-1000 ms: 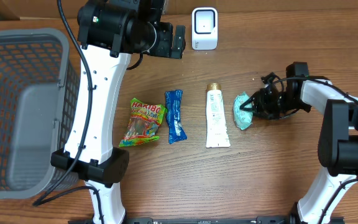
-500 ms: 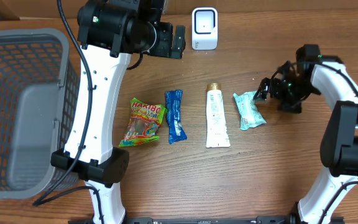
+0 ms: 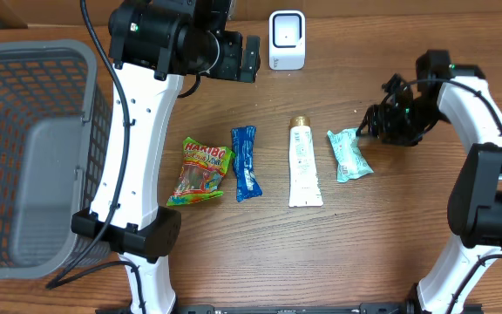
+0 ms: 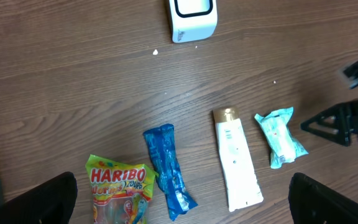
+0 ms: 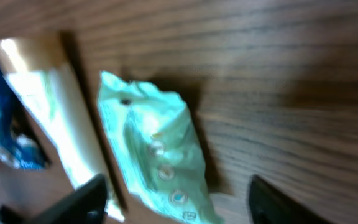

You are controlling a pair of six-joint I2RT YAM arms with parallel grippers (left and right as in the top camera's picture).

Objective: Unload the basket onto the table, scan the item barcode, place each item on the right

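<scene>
Mint-green packet (image 3: 349,155) lies flat on the table (image 3: 382,253), at the right end of the row of items, and you can see nothing gripping it. Your right gripper (image 3: 371,126) hangs just beside the packet's upper right corner. From overhead you cannot tell whether it touches the wrapper. In the right wrist view its two fingers (image 5: 82,199) show dark and blurred at the bottom corners. The jaws are spread wide, and the packet sits in the space between them with wood visible on either side.

Just left of the packet you have the white tube (image 3: 304,166), lying lengthwise with its gold cap pointing toward the far edge. Next to the left is the blue packet (image 3: 245,162), then the Haribo bag (image 3: 202,170), which almost touches the blue one. The four items are close together in a line across the middle of the table.

The white scanner (image 3: 287,39) stands at the far edge, well apart from the green packet and roughly above the tube.

Your left gripper (image 3: 251,58) is held high beside the scanner. Its jaws are released and fully spread, with nothing in them. The grey basket (image 3: 33,65) sits at the left edge of the table.
</scene>
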